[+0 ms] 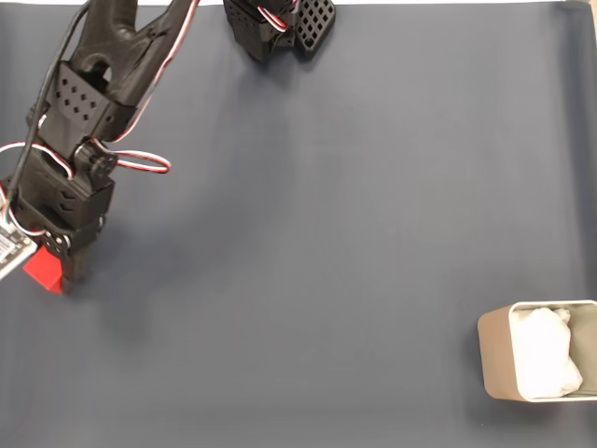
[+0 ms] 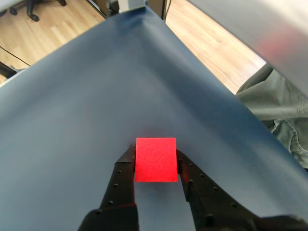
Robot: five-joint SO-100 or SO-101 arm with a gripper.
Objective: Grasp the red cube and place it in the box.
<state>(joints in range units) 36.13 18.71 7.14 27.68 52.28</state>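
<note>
The red cube (image 1: 41, 270) lies at the far left of the dark blue table in the fixed view, partly under my gripper (image 1: 58, 276). In the wrist view the red cube (image 2: 155, 160) sits between the two black fingers (image 2: 126, 166), which press against its left and right sides; my gripper (image 2: 155, 154) is shut on it. I cannot tell whether the cube is resting on the cloth or raised just above it. The box (image 1: 494, 359), beige with crumpled white lining, stands at the bottom right corner of the fixed view, far from the cube.
A black arm base part (image 1: 280, 28) sits at the top edge. The wide middle of the blue cloth (image 1: 326, 233) lies between cube and box. In the wrist view, a person's grey-green trouser leg (image 2: 279, 106) and wooden floor (image 2: 216, 43) lie beyond the table edge.
</note>
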